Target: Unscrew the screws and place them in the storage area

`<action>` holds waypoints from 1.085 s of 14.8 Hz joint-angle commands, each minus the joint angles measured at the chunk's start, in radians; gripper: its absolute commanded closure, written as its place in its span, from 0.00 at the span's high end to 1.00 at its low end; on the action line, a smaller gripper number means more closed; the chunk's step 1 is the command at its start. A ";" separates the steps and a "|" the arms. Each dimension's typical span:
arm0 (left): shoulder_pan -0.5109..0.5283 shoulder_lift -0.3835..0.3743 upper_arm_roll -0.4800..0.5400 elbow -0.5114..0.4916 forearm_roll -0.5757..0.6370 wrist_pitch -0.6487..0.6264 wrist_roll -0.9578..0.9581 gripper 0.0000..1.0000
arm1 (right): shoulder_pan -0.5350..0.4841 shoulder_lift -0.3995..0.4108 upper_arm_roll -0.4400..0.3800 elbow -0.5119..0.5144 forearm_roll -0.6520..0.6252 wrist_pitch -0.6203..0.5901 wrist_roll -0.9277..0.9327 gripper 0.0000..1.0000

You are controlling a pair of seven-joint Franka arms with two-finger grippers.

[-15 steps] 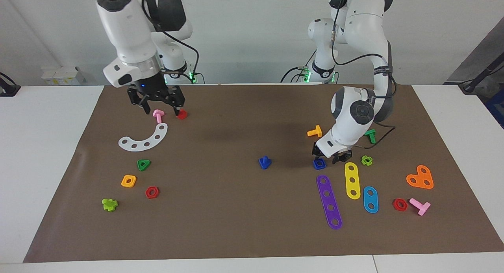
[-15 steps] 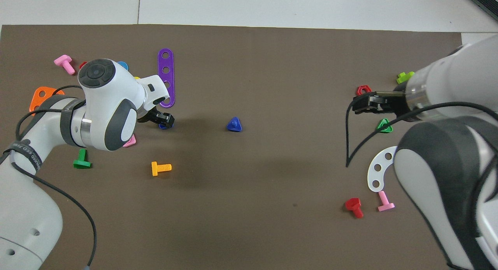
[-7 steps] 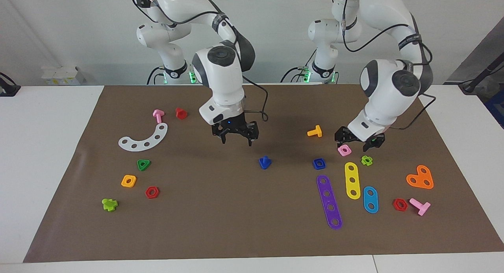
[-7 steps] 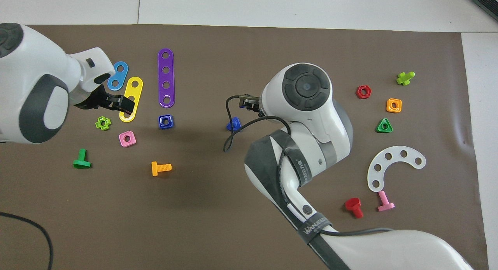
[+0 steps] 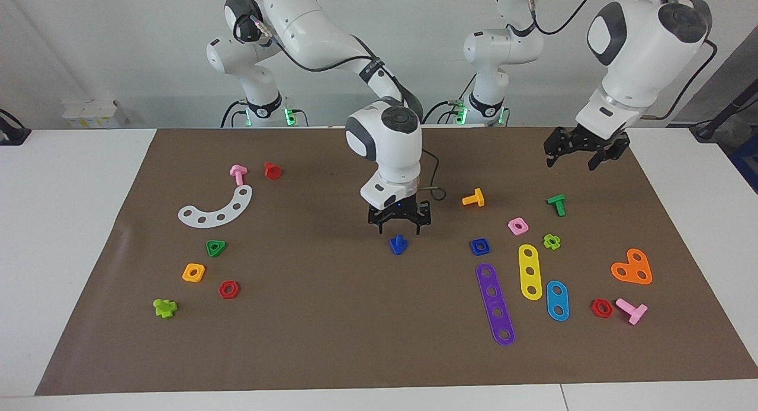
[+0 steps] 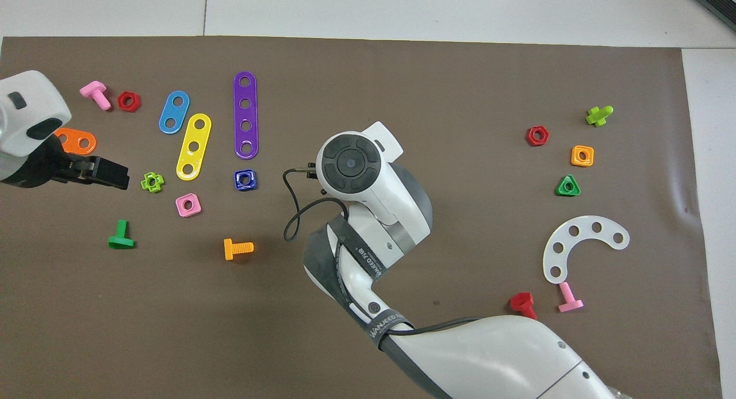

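Observation:
The blue screw (image 5: 398, 244) stands head down on the brown mat near the table's middle. My right gripper (image 5: 399, 228) hangs open just above it, one fingertip to each side, not touching it. In the overhead view the right arm's wrist hides the screw. The storage area (image 5: 266, 245) is the stretch of mat around the white curved strip (image 5: 216, 208) at the right arm's end, also seen bare in the overhead view (image 6: 506, 215). My left gripper (image 5: 569, 161) is open and empty, raised high at the left arm's end, beside the orange plate (image 6: 75, 140).
A blue square nut (image 5: 480, 246) lies beside purple (image 5: 495, 304), yellow (image 5: 530, 272) and blue (image 5: 557, 300) strips. An orange bolt (image 5: 474, 198), a pink nut (image 5: 517, 225) and a green bolt (image 5: 556, 204) lie nearer the robots. Green, orange and red nuts lie by the white strip.
My right arm swung from the red and green nuts by the white strip to over the blue screw. My left gripper opened off the blue square nut and rose toward its own end.

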 commanded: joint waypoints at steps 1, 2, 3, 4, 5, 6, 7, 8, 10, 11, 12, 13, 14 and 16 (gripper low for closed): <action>0.014 -0.040 -0.003 -0.032 -0.008 -0.026 0.011 1.00 | -0.004 0.034 -0.002 0.031 -0.029 0.018 -0.017 0.92; 0.014 -0.047 -0.003 -0.032 -0.008 -0.026 0.005 1.00 | -0.003 0.032 -0.002 0.015 -0.031 0.024 -0.058 0.83; 0.014 -0.049 -0.003 -0.032 -0.008 -0.026 -0.002 1.00 | 0.000 0.032 -0.002 0.012 -0.031 0.024 -0.063 0.75; 0.014 -0.049 -0.001 -0.032 -0.008 -0.023 -0.010 1.00 | 0.003 0.032 -0.001 0.011 -0.029 0.019 -0.062 0.74; 0.015 -0.049 -0.001 -0.033 -0.008 -0.016 -0.025 1.00 | 0.013 0.031 0.001 0.011 -0.029 0.009 -0.063 0.73; 0.020 -0.049 -0.001 -0.039 -0.008 -0.005 -0.028 1.00 | 0.022 0.031 0.001 0.005 -0.028 0.009 -0.063 0.70; 0.020 -0.049 -0.001 -0.039 -0.005 0.013 -0.030 1.00 | 0.020 0.031 0.001 -0.015 -0.029 0.015 -0.063 0.69; 0.020 -0.048 -0.001 -0.041 -0.005 0.039 -0.030 1.00 | 0.022 0.029 0.003 -0.028 -0.029 0.022 -0.065 0.64; 0.023 -0.048 0.000 -0.046 -0.005 0.070 -0.030 1.00 | 0.023 0.026 0.003 -0.040 -0.029 0.016 -0.068 0.55; 0.034 -0.048 -0.001 -0.049 -0.004 0.081 -0.030 0.99 | 0.023 0.024 0.003 -0.041 -0.029 0.013 -0.072 0.50; 0.035 -0.049 0.000 -0.061 -0.004 0.087 -0.028 0.99 | 0.023 0.024 0.003 -0.042 -0.029 0.013 -0.074 0.46; 0.035 -0.051 0.000 -0.070 -0.004 0.098 -0.028 0.99 | 0.023 0.024 0.001 -0.042 -0.029 0.013 -0.074 0.42; 0.035 -0.057 0.000 -0.079 -0.002 0.107 -0.028 0.99 | 0.022 0.024 0.001 -0.043 -0.029 0.019 -0.076 0.42; 0.037 -0.057 0.000 -0.081 -0.002 0.112 -0.028 0.99 | 0.017 0.026 0.001 -0.042 -0.028 0.045 -0.076 0.42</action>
